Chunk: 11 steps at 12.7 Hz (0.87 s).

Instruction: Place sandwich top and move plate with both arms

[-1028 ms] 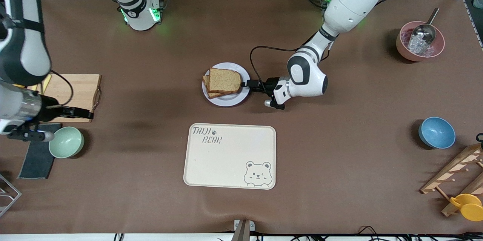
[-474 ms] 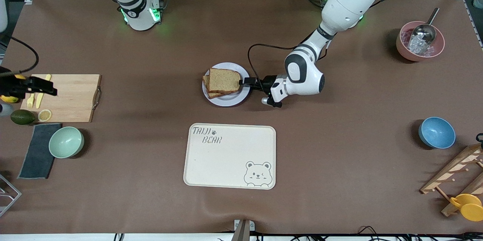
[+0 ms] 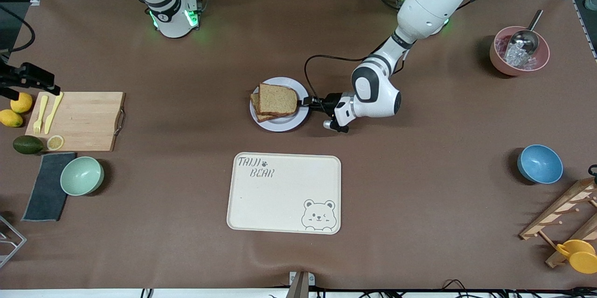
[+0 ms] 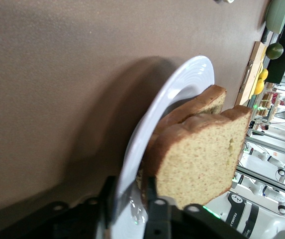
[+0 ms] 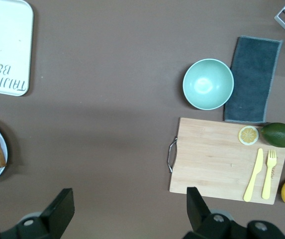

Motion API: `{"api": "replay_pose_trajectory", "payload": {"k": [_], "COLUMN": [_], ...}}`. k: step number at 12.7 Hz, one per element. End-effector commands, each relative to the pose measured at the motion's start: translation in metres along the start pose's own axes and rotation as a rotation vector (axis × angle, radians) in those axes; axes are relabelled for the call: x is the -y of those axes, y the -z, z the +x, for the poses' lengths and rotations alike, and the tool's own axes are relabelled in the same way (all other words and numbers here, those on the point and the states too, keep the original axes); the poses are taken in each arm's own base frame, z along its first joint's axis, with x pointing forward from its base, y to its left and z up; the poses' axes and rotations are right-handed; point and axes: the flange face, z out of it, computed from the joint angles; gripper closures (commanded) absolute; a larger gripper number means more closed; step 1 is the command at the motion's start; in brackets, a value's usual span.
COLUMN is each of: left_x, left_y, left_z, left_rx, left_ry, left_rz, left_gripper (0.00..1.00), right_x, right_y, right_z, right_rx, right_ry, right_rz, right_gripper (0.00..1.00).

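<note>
The sandwich top (image 3: pixel 278 99), a plain brown slice, lies on a lower slice (image 3: pixel 255 102) on the pale round plate (image 3: pixel 285 123) at the table's middle. My left gripper (image 3: pixel 306 102) is at the plate's rim on the left arm's side. In the left wrist view its two fingers straddle the rim of the plate (image 4: pixel 182 84), one under it and one on top, next to the top slice (image 4: pixel 202 159). My right gripper (image 3: pixel 46 86) is open and empty, up in the air past the wooden board at the right arm's end; its own view (image 5: pixel 128 199) shows only bare table between its jaws.
A cream bear tray (image 3: pixel 284 193) lies nearer the camera than the plate. A wooden board (image 3: pixel 88 121) with yellow cutlery, lemons, an avocado, a mint bowl (image 3: pixel 82 175) and a dark cloth are at the right arm's end. A pink bowl (image 3: pixel 519 53), blue bowl (image 3: pixel 540 164) and wooden rack are at the left arm's end.
The right arm has drawn back up and away toward its end of the table, uncovering the board. The left gripper has crept a little further onto the plate's rim.
</note>
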Motion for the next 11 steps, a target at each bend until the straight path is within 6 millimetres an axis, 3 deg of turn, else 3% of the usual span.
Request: {"api": "replay_pose_trajectory", "payload": {"k": [1, 4, 5, 8, 11], "left_x": [-0.004, -0.009, -0.013, -0.013, -0.025], "left_y": [-0.005, -0.014, -0.018, -0.012, -0.001], "left_z": [-0.005, -0.012, -0.015, -0.011, -0.007], "left_rx": [-0.015, -0.015, -0.023, -0.059, -0.088], "left_ry": [-0.003, 0.007, -0.001, -0.006, -0.006], "left_rz": [-0.002, -0.014, -0.007, 0.011, -0.011], "left_gripper": [0.90, 0.88, 1.00, 1.00, 1.00], "right_x": [0.010, 0.010, 0.008, 0.005, 0.008], "right_y": [0.006, 0.021, 0.022, 0.029, 0.030], "right_z": [-0.012, -0.010, -0.009, -0.010, -0.012], "right_rx": [-0.029, -0.055, -0.055, -0.059, -0.039], "right_ry": [0.016, 0.018, 0.013, 0.006, -0.086], "right_rz": [-0.033, -0.043, -0.044, -0.077, -0.074], "right_gripper": [0.00, 0.00, 0.00, 0.00, 0.00]}}
